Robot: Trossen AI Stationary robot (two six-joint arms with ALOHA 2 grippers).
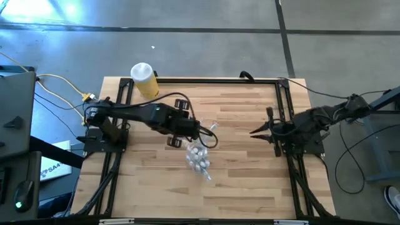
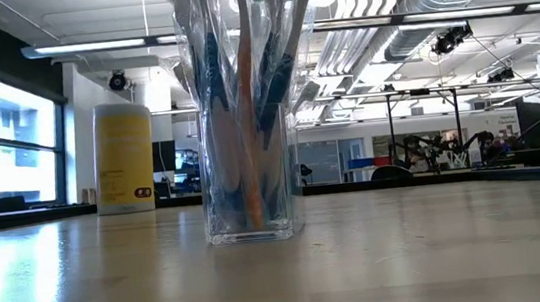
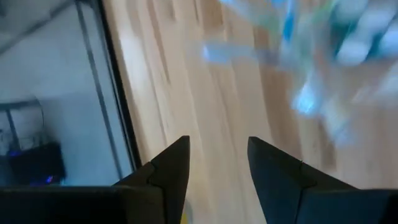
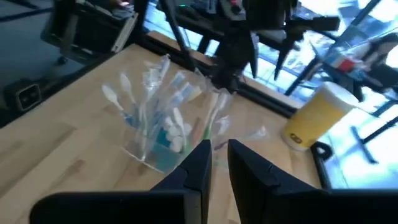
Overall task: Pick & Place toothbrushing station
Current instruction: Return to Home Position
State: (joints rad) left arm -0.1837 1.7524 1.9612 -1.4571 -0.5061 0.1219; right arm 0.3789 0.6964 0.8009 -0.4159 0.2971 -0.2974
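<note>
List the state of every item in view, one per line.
cup, upright on the table, holding toothbrushes.
toothbrushes, standing in the cup.
yellow bottle, upright, capped, at the table's edge.
left hand, open, empty, near the cup.
right hand, slightly open, empty, at the table's right side.

Left pincer (image 3: 217, 142) parted, reaching mid-table, right pincer (image 4: 219, 144) at right side
</note>
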